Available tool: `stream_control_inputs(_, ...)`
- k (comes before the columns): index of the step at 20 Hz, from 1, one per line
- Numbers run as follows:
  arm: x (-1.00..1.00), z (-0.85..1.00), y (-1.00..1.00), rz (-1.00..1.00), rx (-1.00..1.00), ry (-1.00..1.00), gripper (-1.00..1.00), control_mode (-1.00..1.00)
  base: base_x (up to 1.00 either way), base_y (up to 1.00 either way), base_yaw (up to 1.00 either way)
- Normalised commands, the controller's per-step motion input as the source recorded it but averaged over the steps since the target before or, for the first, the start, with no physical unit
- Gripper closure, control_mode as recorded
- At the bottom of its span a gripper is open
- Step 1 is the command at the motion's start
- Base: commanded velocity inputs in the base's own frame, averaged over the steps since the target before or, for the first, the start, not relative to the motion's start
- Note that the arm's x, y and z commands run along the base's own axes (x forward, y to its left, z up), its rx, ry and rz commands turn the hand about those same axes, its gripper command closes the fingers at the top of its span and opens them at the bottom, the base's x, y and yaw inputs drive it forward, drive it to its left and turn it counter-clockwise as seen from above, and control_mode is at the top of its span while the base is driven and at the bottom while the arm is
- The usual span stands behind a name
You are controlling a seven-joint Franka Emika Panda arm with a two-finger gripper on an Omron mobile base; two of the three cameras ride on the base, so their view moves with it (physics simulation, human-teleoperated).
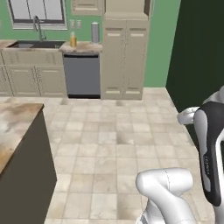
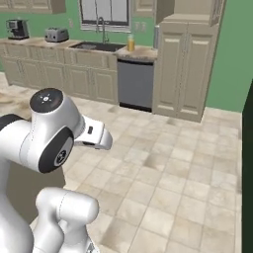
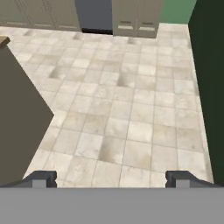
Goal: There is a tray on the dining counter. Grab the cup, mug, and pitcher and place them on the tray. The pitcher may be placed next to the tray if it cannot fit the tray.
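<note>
A yellow-orange soap bottle stands on the far wall counter, just right of the sink [image 1: 36,44]. A corner of the dining counter [image 1: 16,127] [image 3: 3,42], with its marbled top and dark side, is at my left. My gripper [image 3: 111,179] is open and holds nothing. It hangs over bare floor tiles, with its dark fingertips [image 3: 42,178] spread wide. The tray, cup, mug and pitcher are out of view.
A grey canister [image 1: 95,33] stands right of the soap bottle, above a dishwasher [image 1: 82,75]. A tall beige cabinet [image 1: 124,57] and a dark wall [image 1: 197,57] close off the right. A toaster [image 2: 56,34] and a coffee machine [image 2: 17,28] sit further left. Open tiled floor [image 3: 131,109] lies ahead.
</note>
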Motion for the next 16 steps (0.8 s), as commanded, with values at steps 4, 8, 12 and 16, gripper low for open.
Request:
stream_control_inputs(4, 0.00, 0.00, 0.00, 0.00, 0.00, 0.00, -1.00, 1.00, 1.00, -0.58, -0.05)
stream_control_inputs(8, 0.00, 0.00, 0.00, 0.00, 0.00, 0.00, -1.00, 1.00, 1.00, -0.48, -0.04)
stream_control_inputs(12, 0.00, 0.00, 0.00, 0.00, 0.00, 0.00, -1.00, 1.00, 1.00, -0.18, 0.00)
stream_control_inputs(16, 0.00, 0.00, 0.00, 0.00, 0.00, 0.00, -1.00, 1.00, 1.00, 0.00, 0.00)
